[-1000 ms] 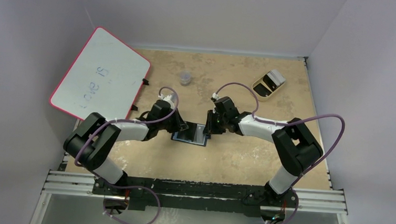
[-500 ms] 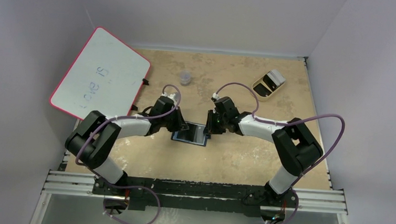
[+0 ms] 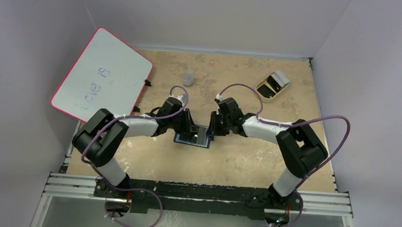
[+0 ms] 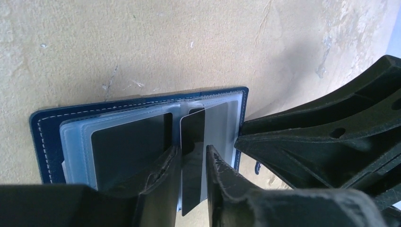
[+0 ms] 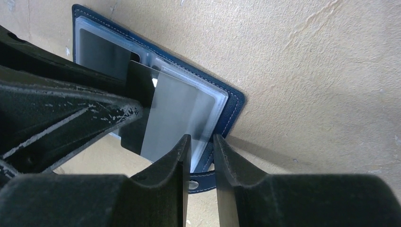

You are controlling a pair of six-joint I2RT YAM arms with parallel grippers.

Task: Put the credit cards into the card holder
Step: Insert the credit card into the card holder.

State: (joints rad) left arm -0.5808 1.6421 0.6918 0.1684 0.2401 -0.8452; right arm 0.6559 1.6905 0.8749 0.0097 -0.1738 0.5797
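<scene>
My left pincer (image 4: 192, 151) is open and has let go of a dark credit card (image 4: 193, 127). The card's far end is inside a clear sleeve (image 4: 222, 123) of the card holder (image 4: 47, 137), which lies open on the table (image 4: 142, 42). My right pincer (image 5: 202, 142) sits at the holder's edge by the snap tab (image 5: 201, 182); I cannot tell whether it pinches the cover or merely straddles it. To do this well, I judge I should keep the card square with the sleeve's mouth and slide it the rest of the way in slowly. The other pincer should brace the holder so it doesn't skid.
</scene>
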